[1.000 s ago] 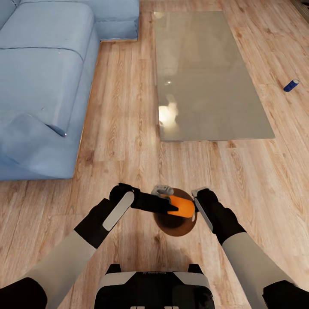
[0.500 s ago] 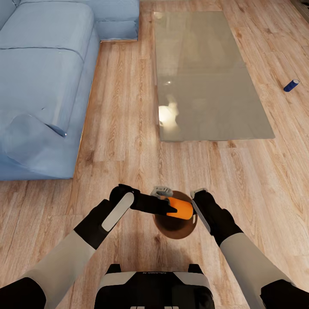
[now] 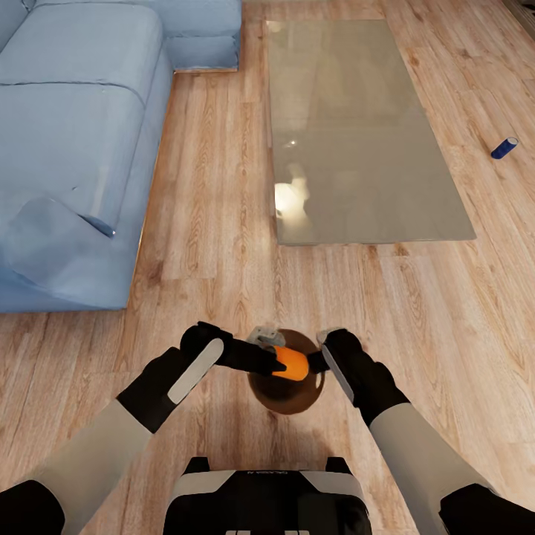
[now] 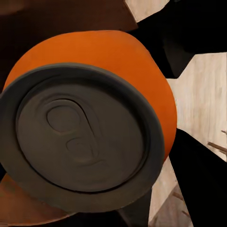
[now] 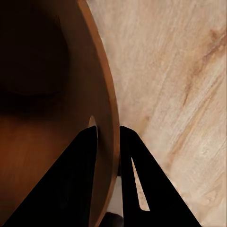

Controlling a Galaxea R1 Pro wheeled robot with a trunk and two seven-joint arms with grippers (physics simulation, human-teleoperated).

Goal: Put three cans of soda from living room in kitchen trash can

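An orange can of soda [image 3: 292, 363] lies on its side in my left gripper [image 3: 273, 352], which is shut on it just above the open mouth of the tash can [image 3: 286, 395]. The left wrist view looks at the can's grey top [image 4: 80, 137] with the bin's brown inside [image 4: 56, 19] behind it. My right gripper [image 3: 320, 361] is shut on the bin's rim [image 5: 106, 109], one finger [image 5: 80, 179] inside the wall and the other outside. A dark blue can [image 3: 504, 147] lies on the plank floor far to the right.
A blue sofa [image 3: 74, 134] fills the left side. A glass-topped low table [image 3: 357, 134] stands ahead at centre. Bare plank floor [image 3: 215, 223] runs between them and around the bin. My base [image 3: 267, 498] is at the picture's near edge.
Both grippers have shifted slightly left and toward me, carrying the orange can and the bin along. The can now shows shorter over the bin's mouth.
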